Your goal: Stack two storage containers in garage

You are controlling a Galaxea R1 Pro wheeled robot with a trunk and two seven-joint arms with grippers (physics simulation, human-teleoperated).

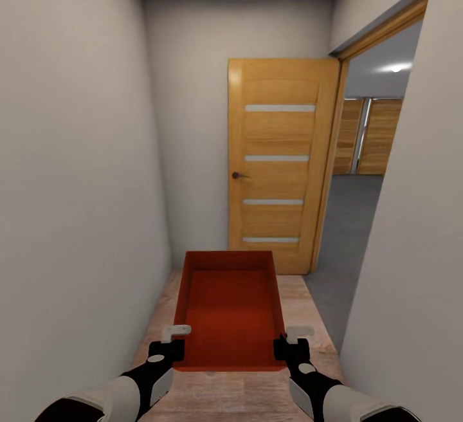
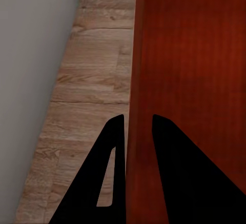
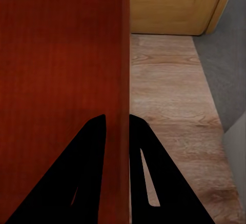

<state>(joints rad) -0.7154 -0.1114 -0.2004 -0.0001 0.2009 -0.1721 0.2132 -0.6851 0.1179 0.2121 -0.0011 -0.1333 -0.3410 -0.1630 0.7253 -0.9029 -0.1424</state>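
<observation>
One orange-red storage container [image 1: 229, 309], open-topped and empty, is carried level between both arms above light wood plank flooring [image 1: 308, 309] in a narrow pale-walled corridor. The left gripper [image 1: 172, 339] pinches its left wall and the right gripper [image 1: 290, 339] its right wall, one finger inside and one outside each wall; no label or writing is readable on it. Beyond stands an open wooden door [image 1: 278, 165] with four pale strips, a grey-floored room [image 1: 350, 216] to its right.

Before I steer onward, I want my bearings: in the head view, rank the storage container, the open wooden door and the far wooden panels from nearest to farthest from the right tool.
1. storage container, gripped in the right tool.
2. open wooden door, ahead.
3. far wooden panels, through the doorway, right.
</observation>
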